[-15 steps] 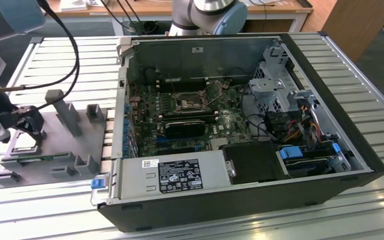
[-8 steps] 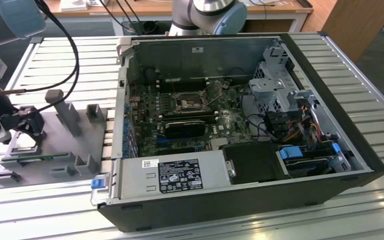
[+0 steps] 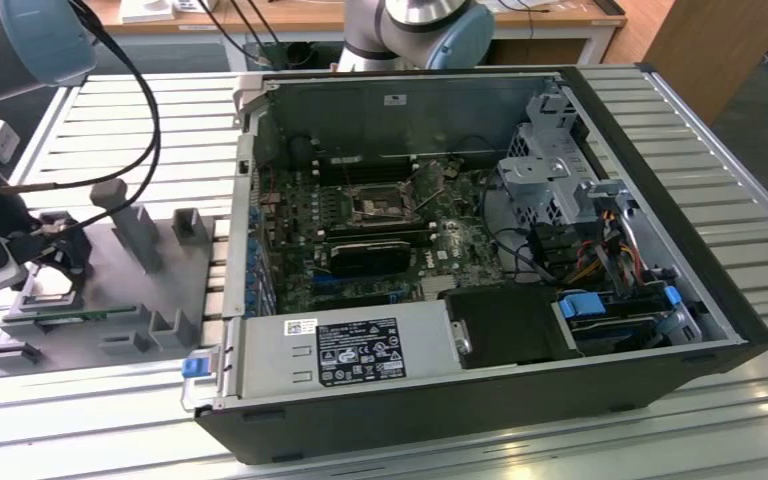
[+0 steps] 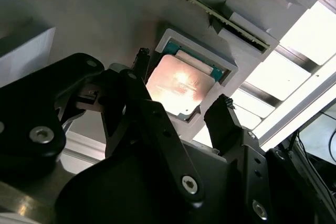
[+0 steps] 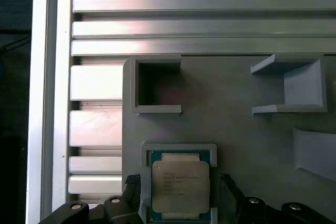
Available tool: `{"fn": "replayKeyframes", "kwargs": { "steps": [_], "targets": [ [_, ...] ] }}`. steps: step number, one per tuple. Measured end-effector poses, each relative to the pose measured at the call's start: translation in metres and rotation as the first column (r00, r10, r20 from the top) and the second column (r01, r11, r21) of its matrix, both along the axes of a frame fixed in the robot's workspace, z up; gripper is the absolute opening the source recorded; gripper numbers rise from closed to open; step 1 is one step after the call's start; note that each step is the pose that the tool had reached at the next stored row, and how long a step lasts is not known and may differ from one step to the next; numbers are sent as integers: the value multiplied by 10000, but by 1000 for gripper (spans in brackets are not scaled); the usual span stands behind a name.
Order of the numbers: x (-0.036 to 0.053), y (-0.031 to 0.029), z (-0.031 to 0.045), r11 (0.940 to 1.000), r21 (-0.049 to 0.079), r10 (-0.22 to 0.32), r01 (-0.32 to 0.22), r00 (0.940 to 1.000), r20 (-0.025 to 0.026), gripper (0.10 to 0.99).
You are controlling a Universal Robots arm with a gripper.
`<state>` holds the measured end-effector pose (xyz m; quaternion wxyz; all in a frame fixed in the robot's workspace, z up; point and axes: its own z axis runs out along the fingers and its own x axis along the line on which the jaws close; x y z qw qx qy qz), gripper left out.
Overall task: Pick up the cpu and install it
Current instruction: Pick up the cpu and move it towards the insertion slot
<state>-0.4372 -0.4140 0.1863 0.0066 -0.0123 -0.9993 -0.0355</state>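
Slatted aluminium tabletop (image 5: 199,1) carried a grey plastic fixture plate (image 5: 247,129). The cpu (image 5: 181,188) lay flat in a shallow framed pocket (image 5: 178,147) of that plate, its silver metal lid facing up. It looked light, thin and stiff. The lid seemed smooth enough to slip, and the underside was probably delicate. The sound hold was therefore judged to be on two opposite edges, squeezed gently and kept level.

The gripper (image 5: 180,181) hung directly over the chip with its jaws spread. One fingertip (image 5: 134,181) stood on each side of the pocket, and neither appeared to touch the cpu. The second wrist view showed the same straddle from below the fingers.

In the exterior view the plate sat to the exterior view's left of an open computer case (image 3: 624,110). It was well apart from the empty socket (image 3: 381,205) on the motherboard (image 3: 464,250).
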Motion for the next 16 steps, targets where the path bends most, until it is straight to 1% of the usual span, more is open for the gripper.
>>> {"fn": "replayKeyframes", "kwargs": {
  "steps": [3, 4, 10, 11, 12, 16],
  "targets": [
    [-1, 11, -10, 10000, 1, 0, 0, 10000, 1, 690],
    [-1, 15, -12, 10000, 1, 1, -1, 10000, 1, 620],
    [-17, 27, -18, 10000, 1, 0, 0, 10000, 2, 620],
    [-19, 27, -18, 10000, 1, 0, 0, 10000, 2, 608],
    [-19, 27, -19, 10000, -1, 2, -2, 10000, 1, 541],
    [-20, 29, -21, 10000, 0, 1, -1, 10000, 3, 537]
  ]
}}
